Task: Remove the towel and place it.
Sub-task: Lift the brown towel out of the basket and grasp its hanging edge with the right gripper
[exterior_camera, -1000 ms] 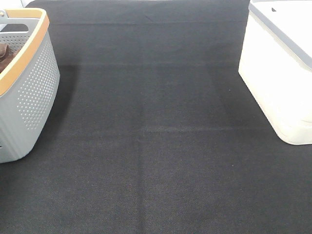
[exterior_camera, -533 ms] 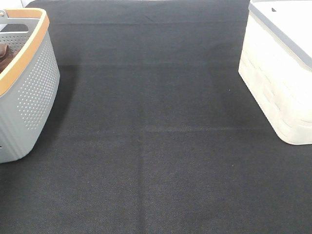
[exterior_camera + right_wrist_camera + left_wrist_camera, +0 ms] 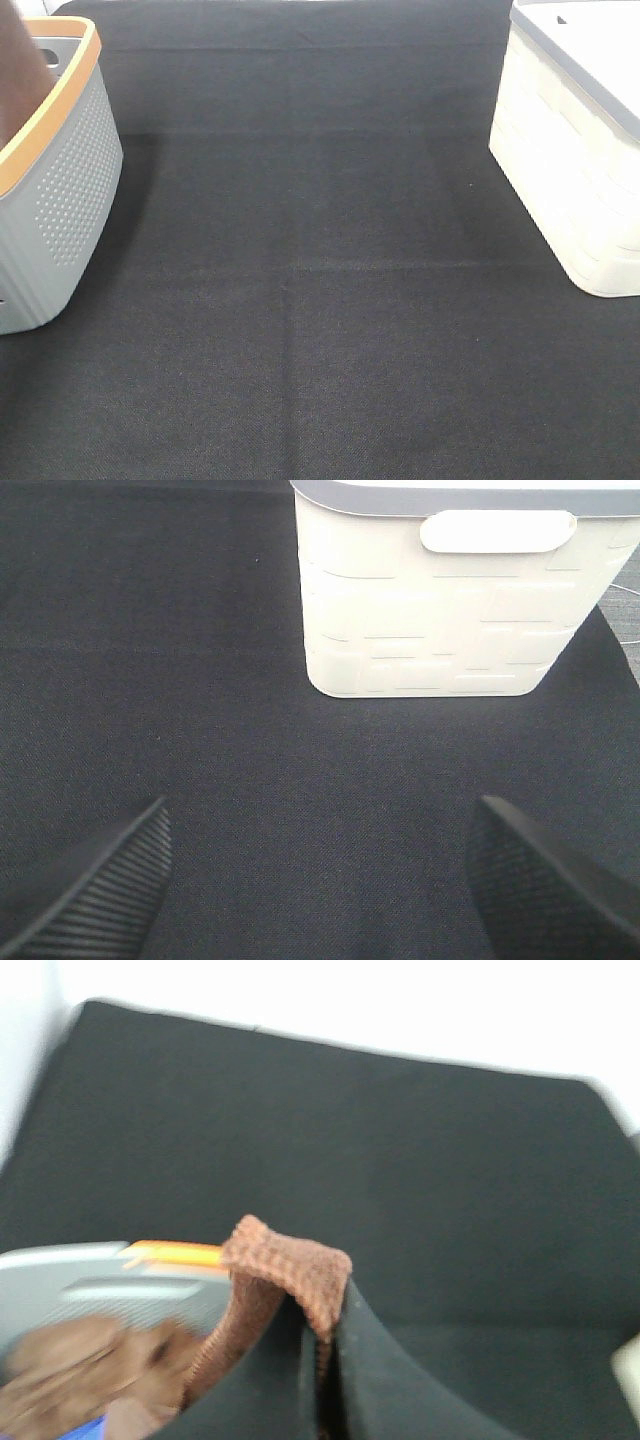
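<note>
The towel (image 3: 290, 1265), a reddish-brown microfibre cloth, is pinched in a fold between the black fingers of my left gripper (image 3: 328, 1310), held above the grey basket (image 3: 100, 1280). In the exterior high view the towel (image 3: 18, 70) hangs as a brown sheet over the grey perforated basket (image 3: 60, 190) at the far left; the left gripper itself is out of that view. A blurred brown item (image 3: 70, 1375) lies inside the basket. My right gripper (image 3: 320, 845) is open and empty above the black mat, facing the white basket (image 3: 440, 610).
A black mat (image 3: 320, 300) covers the table. The grey basket with an orange rim (image 3: 55, 105) stands at the left edge. The white basket (image 3: 570, 160) with a grey rim stands at the right edge.
The towel has risen out of the grey basket and now shows as a tall brown sheet at the top left of the exterior high view. The baskets have not moved.
</note>
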Robot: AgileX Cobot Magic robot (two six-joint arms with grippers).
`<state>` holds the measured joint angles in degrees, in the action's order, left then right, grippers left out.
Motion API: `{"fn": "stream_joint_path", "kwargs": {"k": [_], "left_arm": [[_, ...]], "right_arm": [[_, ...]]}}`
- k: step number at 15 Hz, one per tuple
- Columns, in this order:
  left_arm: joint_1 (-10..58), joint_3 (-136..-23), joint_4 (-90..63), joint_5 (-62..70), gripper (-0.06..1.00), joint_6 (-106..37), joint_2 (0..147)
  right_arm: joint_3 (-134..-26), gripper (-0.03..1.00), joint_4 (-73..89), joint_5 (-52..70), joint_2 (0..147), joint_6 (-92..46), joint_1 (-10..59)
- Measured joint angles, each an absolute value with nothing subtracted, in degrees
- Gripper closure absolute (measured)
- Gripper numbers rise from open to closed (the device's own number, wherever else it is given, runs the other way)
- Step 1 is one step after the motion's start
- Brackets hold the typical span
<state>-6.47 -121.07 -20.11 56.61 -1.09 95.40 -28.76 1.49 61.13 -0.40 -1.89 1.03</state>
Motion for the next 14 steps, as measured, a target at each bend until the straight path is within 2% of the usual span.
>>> {"fn": "stream_joint_path", "kwargs": {"k": [5, 7, 11, 14], "left_arm": [[-5.84, -121.07, -48.59, 51.74, 0.94, -12.03, 93.11], [-2.12, -121.07, -53.74, 48.99, 0.94, -15.07, 92.88], [9.74, -121.07, -50.65, 45.84, 0.94, -17.59, 92.88], [19.31, -121.07, -42.34, 43.2, 0.94, -17.59, 93.45]], "right_arm": [[-28.76, 0.2, 9.05, 60.68, 0.06, -1.89, 1.03], [-28.82, 0.2, 12.49, 59.19, 2.69, -2.23, 1.03], [-29.22, 0.2, 26.13, 52.08, 10.71, -10.14, 1.43], [-29.39, 0.2, 43.95, 43.95, 22.0, -29.45, 6.3]]}}
